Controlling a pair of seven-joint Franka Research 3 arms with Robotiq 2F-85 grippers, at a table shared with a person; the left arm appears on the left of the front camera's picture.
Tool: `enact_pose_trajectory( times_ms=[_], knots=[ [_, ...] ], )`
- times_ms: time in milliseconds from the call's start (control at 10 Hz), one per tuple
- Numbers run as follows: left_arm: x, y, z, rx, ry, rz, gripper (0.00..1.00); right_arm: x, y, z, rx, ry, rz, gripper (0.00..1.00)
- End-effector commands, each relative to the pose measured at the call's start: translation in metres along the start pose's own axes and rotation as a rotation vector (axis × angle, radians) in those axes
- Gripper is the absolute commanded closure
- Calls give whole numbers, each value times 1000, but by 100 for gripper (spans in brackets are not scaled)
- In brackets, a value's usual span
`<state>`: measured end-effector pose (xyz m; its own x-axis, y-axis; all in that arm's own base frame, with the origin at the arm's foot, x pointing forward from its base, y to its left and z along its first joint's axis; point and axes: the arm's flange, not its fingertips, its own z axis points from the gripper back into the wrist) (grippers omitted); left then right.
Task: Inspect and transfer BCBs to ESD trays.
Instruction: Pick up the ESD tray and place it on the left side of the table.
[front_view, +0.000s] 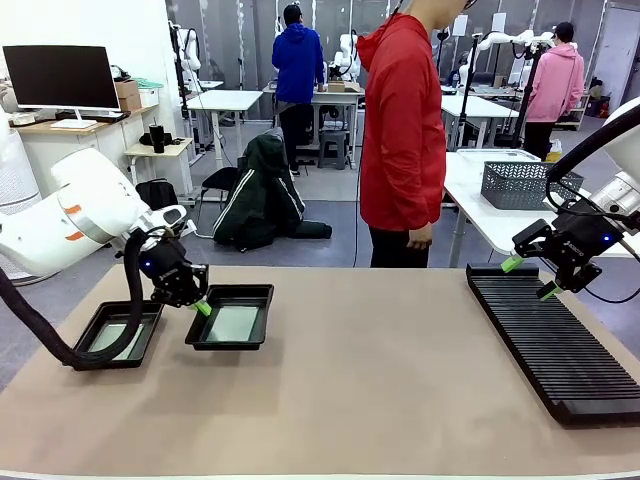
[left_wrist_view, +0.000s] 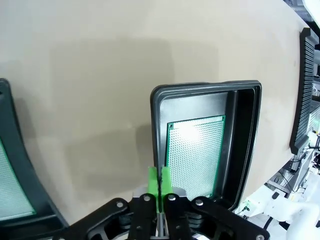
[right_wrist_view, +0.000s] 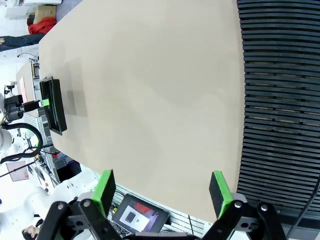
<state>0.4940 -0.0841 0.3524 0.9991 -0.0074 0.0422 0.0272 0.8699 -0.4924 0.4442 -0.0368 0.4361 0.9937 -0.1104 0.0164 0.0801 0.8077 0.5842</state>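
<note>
— Where is the left end effector (left_wrist_view: 159, 181)?
— Its green pads are pressed together on the left rim of the right-hand ESD tray (left_wrist_view: 245, 145). The left wrist view shows a PCB (left_wrist_view: 195, 155) lying flat inside, its perforated face catching glare.
— And the front view?
— It adds the second ESD tray (front_view: 92, 342) just beside, also with a pale board inside, and the right end effector (front_view: 530, 277) spread wide, holding nothing, above the long ribbed rack (front_view: 560, 345) on the table (front_view: 360, 390).
</note>
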Motion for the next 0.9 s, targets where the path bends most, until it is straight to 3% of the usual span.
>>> enact_pose_trajectory(
  times_ms=[0, 800],
  knots=[
    [-7, 16, 7, -5, 16, -24, 97, -2, 1, 0, -13, -17, -20, 0],
    [-9, 48, 7, 50, -12, 35, 97, -2, 1, 0, -13, -17, -20, 0]
  ],
)
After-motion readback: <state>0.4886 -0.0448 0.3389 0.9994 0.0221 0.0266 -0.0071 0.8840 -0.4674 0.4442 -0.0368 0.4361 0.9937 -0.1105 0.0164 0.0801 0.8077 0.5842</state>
